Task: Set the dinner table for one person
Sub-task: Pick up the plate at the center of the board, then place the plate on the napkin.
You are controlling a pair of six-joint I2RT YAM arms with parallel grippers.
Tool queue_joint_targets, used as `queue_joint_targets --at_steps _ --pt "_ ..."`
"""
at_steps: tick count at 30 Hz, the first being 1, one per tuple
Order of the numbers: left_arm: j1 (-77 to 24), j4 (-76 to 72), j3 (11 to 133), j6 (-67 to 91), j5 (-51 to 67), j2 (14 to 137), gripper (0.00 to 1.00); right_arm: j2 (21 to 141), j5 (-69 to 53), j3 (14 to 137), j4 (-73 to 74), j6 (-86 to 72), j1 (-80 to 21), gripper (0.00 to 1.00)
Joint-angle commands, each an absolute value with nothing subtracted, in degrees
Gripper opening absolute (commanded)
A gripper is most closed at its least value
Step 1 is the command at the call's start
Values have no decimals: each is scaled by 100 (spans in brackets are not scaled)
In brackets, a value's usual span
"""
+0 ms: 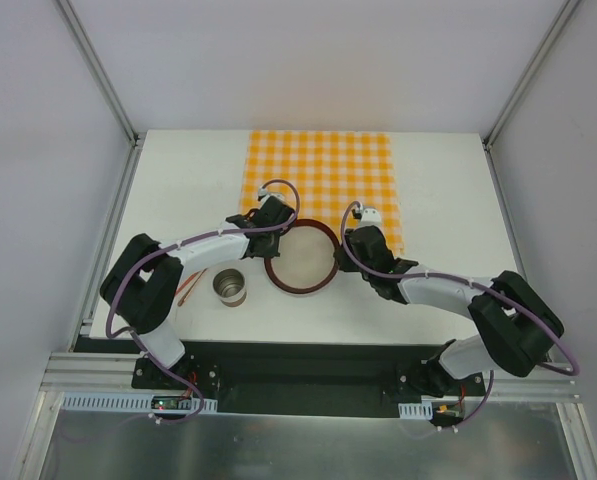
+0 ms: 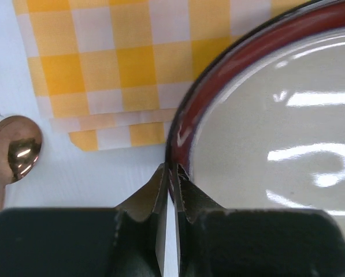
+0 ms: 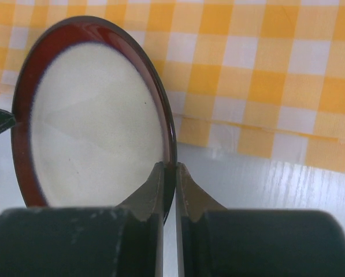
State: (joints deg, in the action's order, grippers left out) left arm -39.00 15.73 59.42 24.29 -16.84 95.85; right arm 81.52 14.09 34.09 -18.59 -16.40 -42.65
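A round plate with a dark red rim and cream middle sits near the front edge of the orange-and-white checkered mat on the white dinner table. My left gripper is shut on the plate's left rim. My right gripper is shut on the plate's right rim. The plate fills the left of the right wrist view, over the mat. The left wrist view shows the mat beyond the rim.
A metal cup stands on the table left of the plate. A copper spoon and an orange-handled utensil lie left of the cup. Grey walls and frame rails enclose the table.
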Motion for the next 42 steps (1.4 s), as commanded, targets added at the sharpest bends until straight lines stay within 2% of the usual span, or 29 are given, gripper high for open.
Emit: queue_joint_targets --at_steps 1,18,27,30,31,33,40,42 --pt "-4008 1107 6495 2382 -1679 9439 0 8428 1248 3919 -1617 -1020 -4289 0" --pt "-3938 1230 6847 2180 -1740 9747 0 9070 897 4596 -1441 -703 -3631 0" --pt "-3736 1230 6417 2320 -1714 9625 0 9553 712 4667 -1582 -773 -3445 0" --pt "-3630 1230 6258 2355 -1679 9545 14 9632 659 4658 -1626 -791 -3393 0" --pt "-3604 1230 6223 2355 -1679 9528 22 9650 650 4676 -1626 -782 -3375 0" --pt "-3577 1239 6135 2373 -1696 9492 28 9677 624 4685 -1626 -773 -3323 0" --pt "-3489 1230 5924 2487 -1688 9501 32 9729 475 4711 -1652 -791 -3225 0" --pt "-3472 1239 5933 2487 -1653 9562 36 9738 466 4720 -1661 -791 -3217 0"
